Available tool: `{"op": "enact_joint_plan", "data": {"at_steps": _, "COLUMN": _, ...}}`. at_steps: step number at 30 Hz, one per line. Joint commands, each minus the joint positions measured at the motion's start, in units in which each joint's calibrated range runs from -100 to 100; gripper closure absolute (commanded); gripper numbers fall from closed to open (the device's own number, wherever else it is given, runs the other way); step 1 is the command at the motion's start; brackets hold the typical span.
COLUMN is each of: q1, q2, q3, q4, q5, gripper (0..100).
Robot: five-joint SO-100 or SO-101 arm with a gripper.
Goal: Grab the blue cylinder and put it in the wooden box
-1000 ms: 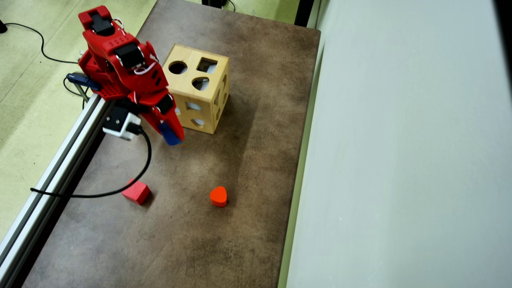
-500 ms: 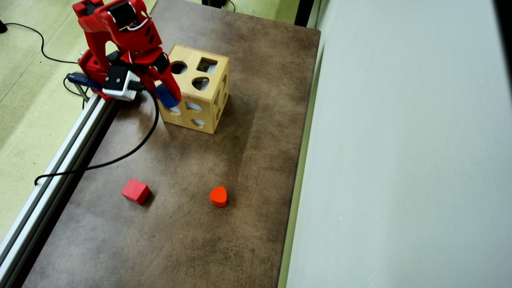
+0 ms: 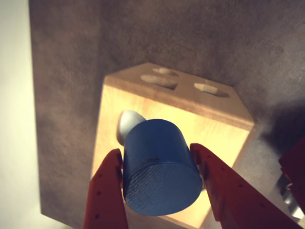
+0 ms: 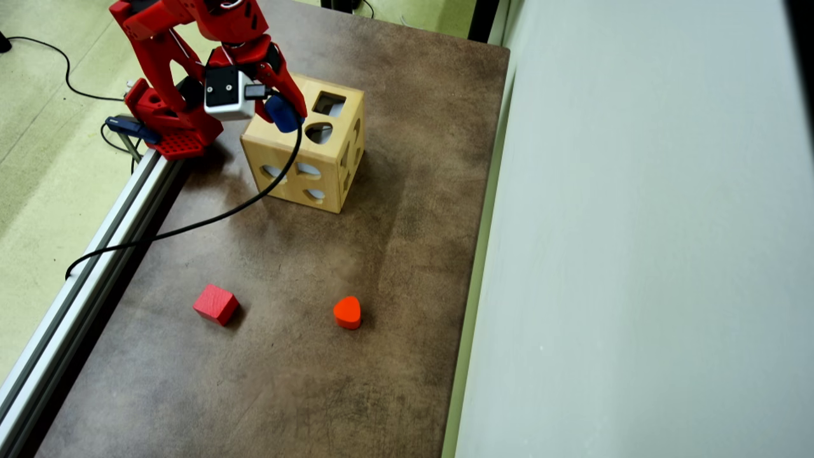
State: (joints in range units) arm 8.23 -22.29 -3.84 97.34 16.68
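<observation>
My red gripper (image 3: 157,164) is shut on the blue cylinder (image 3: 159,164), one finger on each side of it. In the wrist view the cylinder hangs over the top face of the wooden box (image 3: 219,131), partly covering a round hole there. From overhead, the gripper (image 4: 287,114) holds the blue cylinder (image 4: 282,113) above the near-left part of the wooden box (image 4: 321,168), where the round hole is hidden beneath it. The square and heart-like holes on the top face show beside it.
A red cube (image 4: 216,304) and an orange-red heart block (image 4: 347,312) lie on the brown table (image 4: 394,254) toward the front. An aluminium rail (image 4: 95,248) and a black cable (image 4: 191,224) run along the left. A pale wall (image 4: 636,229) borders the right.
The arm has lifted the blue cylinder from beside the box up and over the box's top face.
</observation>
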Motion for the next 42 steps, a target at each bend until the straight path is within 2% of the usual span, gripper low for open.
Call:
{"op": "enact_joint_plan", "data": {"at_steps": 1, "q1": -1.99, "q2": -5.69, "q3": 4.46, "q4": 0.41, "q5": -0.15, "gripper": 93}}
{"op": "enact_joint_plan", "data": {"at_steps": 8, "q1": -2.81, "q2": -8.41, "q3": 10.99, "q4": 0.25, "q5": -0.20, "gripper": 93}}
{"op": "enact_joint_plan", "data": {"at_steps": 25, "q1": -10.68, "q2": -8.33, "q3": 12.51, "q4": 0.09, "q5": -2.69, "gripper": 93}}
{"op": "enact_joint_plan", "data": {"at_steps": 42, "q1": -11.35, "q2": -7.73, "q3": 17.43, "q4": -0.47, "q5": -2.69, "gripper": 93}}
